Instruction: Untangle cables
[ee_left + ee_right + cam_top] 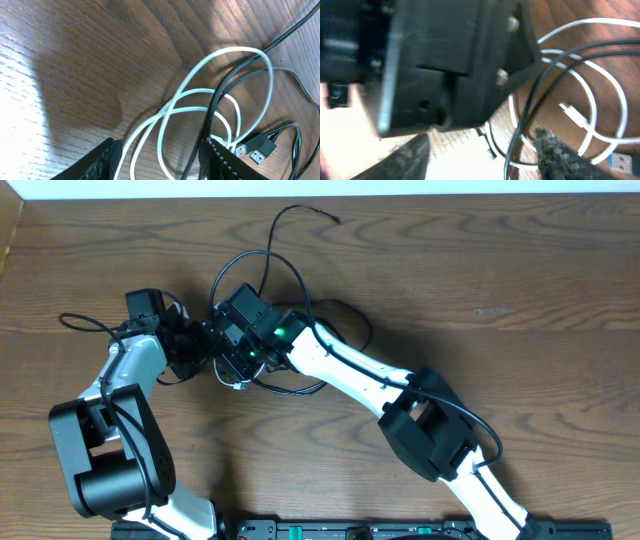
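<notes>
Left gripper and right gripper both gape wide over the white cable, clamping nothing, probably to straddle black cables.

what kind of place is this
Probably a robotics lab bench: two white-and-black robot arms over a dark wood-grain table, a thin white cable tangled with thin black cables.
</notes>
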You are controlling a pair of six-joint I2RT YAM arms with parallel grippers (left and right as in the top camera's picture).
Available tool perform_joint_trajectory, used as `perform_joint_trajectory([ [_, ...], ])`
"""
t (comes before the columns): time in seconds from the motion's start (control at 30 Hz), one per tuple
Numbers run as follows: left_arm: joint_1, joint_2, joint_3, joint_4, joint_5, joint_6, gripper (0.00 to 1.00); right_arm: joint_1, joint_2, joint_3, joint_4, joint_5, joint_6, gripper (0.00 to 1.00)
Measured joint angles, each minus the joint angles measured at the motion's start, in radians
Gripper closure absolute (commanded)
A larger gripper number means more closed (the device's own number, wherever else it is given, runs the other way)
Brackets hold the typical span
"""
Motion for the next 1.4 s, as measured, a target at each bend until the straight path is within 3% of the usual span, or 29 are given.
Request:
perform_joint_trajectory([
  [0.33, 0.000, 0.000, 0.000, -0.002, -0.022, 0.000, 0.44, -0.012, 0.000, 0.000, -0.029, 0.175, 0.008, 0.33],
  [0.7, 0.000, 0.000, 0.000, -0.003, -0.029, 0.000, 0.44, -0.018, 0.006, 0.000, -0.021, 0.297, 0.026, 0.70],
  [0.93, 0.000, 0.000, 0.000, -0.003, -0.029, 0.000, 0.44, -0.018, 0.046, 0.000, 0.007, 0.310, 0.031, 0.63],
  [1.17, 0.000, 0.000, 0.000, -0.003, -0.029, 0.000, 0.44, -0.018, 0.106, 0.000, 0.054, 0.315, 0.029, 0.68],
  [1.37, 0.000, 0.000, 0.000, -0.003, -0.029, 0.000, 0.44, -0.018, 0.112, 0.003, 0.028, 0.317, 0.028, 0.99],
  [1.4, 0.000, 0.000, 0.000, -0.003, -0.029, 0.000, 0.44, -0.018, 0.112, 0.006, 0.021, 0.317, 0.026, 0.99],
])
